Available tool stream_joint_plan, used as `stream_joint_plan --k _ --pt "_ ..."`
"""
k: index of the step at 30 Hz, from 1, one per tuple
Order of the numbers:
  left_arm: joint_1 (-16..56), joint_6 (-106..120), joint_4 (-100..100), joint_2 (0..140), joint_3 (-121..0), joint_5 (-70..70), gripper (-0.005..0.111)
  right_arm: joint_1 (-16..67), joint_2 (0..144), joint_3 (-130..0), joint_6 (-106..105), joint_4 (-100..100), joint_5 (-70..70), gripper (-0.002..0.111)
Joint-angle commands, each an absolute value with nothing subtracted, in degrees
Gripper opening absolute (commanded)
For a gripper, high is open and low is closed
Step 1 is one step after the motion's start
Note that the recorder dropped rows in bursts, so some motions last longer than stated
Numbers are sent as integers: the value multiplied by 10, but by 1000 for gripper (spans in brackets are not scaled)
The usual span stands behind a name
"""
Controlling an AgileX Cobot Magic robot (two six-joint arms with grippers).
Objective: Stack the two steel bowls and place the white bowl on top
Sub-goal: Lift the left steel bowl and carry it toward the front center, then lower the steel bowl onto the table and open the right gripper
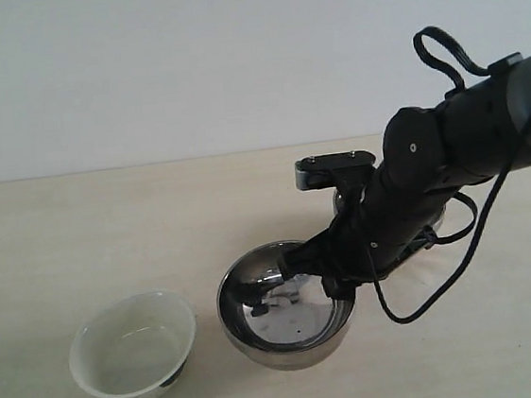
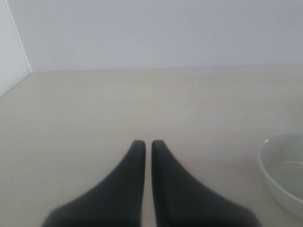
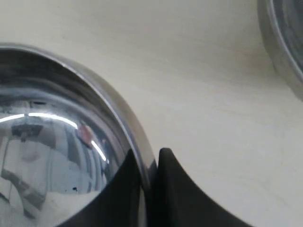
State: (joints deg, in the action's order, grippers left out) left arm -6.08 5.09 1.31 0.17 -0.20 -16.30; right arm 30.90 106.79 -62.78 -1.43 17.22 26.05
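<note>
A smooth-sided steel bowl [image 1: 287,315] is at the middle front of the table. My right gripper [image 1: 336,282] is shut on its right rim [image 3: 142,156], with one finger inside the bowl and one outside. I cannot tell whether the bowl rests on the table or hangs just above it. The second steel bowl [image 3: 284,47] is close behind and is mostly hidden by the right arm in the exterior view. The white bowl [image 1: 134,346] stands upright and empty to the left. My left gripper [image 2: 148,144] is shut on nothing, with the white bowl [image 2: 284,175] off to its side.
The pale wooden table [image 1: 80,237] runs back to a plain white wall. The right arm's black cable [image 1: 446,285] loops down beside the held bowl. The left arm does not show in the exterior view.
</note>
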Motion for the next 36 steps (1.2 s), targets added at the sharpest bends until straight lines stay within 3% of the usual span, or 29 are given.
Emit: stream_joint_plan --k 1,36 --pt "-61 44 15 0 0 -159 4 320 1058 -627 -21 180 239 0" --pt "-61 44 15 0 0 -159 4 320 1109 -627 -22 189 235 0"
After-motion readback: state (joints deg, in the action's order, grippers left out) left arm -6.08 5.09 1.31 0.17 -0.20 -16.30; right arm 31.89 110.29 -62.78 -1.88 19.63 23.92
